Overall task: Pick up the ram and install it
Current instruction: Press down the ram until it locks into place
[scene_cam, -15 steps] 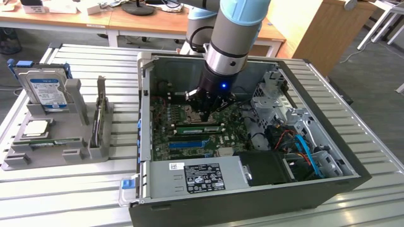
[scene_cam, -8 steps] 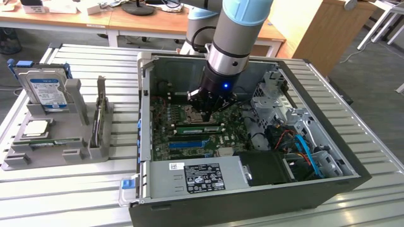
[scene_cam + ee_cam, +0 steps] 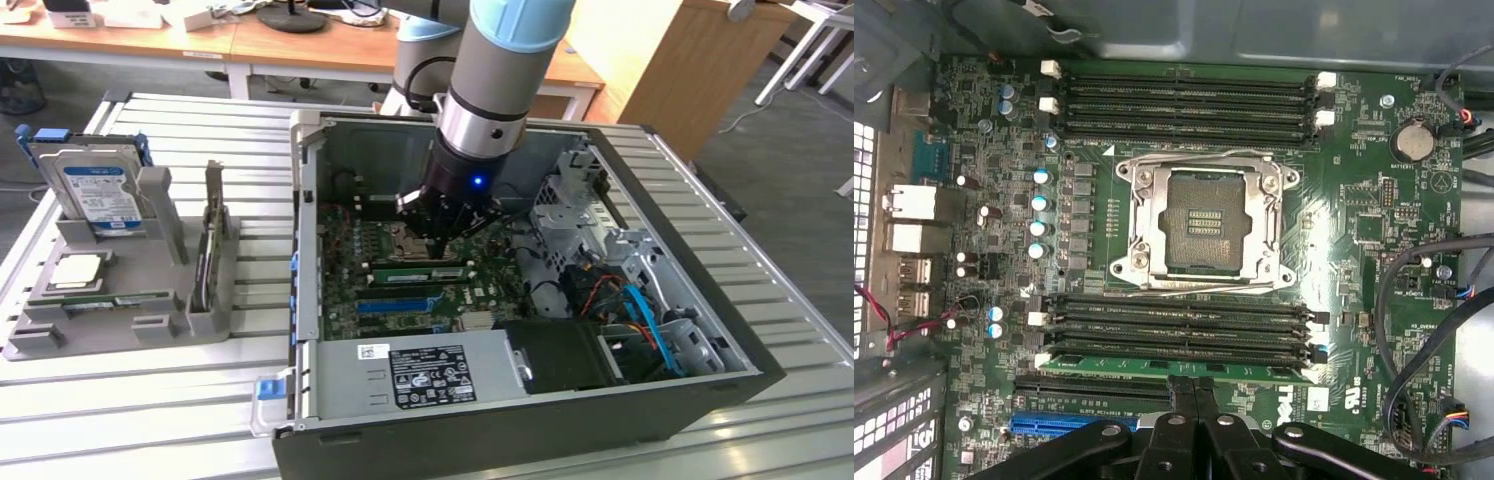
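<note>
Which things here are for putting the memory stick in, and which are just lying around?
For the job:
- the ram, lying in a slot on the motherboard
- the tool, shut, just above the ram
- the computer case

Just lying about:
- the hard drive, standing in the grey holder
- the processor chip, on the holder

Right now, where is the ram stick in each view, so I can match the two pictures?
Exterior view: the ram lies flat across the motherboard inside the open computer case, just below the shut gripper.
Wrist view: the ram sits in the memory slot nearest the gripper, running lengthwise, fingers pressed together at its edge.
Shared landmark: the empty processor socket, beside the ram.
</note>
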Controlling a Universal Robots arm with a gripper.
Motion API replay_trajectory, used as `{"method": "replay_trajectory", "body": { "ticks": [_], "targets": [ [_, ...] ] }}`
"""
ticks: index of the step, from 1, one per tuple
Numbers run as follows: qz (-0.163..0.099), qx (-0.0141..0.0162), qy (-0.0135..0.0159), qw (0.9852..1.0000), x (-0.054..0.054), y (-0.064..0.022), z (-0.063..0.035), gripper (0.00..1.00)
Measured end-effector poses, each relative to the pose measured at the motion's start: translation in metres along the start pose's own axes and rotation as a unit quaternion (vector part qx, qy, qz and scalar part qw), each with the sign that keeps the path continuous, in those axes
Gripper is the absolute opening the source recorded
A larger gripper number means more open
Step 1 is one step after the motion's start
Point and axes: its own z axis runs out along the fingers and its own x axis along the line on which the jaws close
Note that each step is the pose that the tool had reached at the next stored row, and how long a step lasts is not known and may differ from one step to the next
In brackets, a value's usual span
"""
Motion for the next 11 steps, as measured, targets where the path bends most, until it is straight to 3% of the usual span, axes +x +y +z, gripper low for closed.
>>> {"method": "replay_trajectory", "body": {
  "ticks": [4, 8, 11],
  "targets": [
    [0.0, 0.0005, -0.0008, 1.0, 0.0001, 0.0001, 0.0, 0.11],
    [0.0, 0.002, -0.0063, 1.0, 0.0, 0.0001, 0.0001, 0.11],
    [0.0, 0.0021, -0.0064, 1.0, -0.0001, 0.0001, 0.0001, 0.11]
  ]
}}
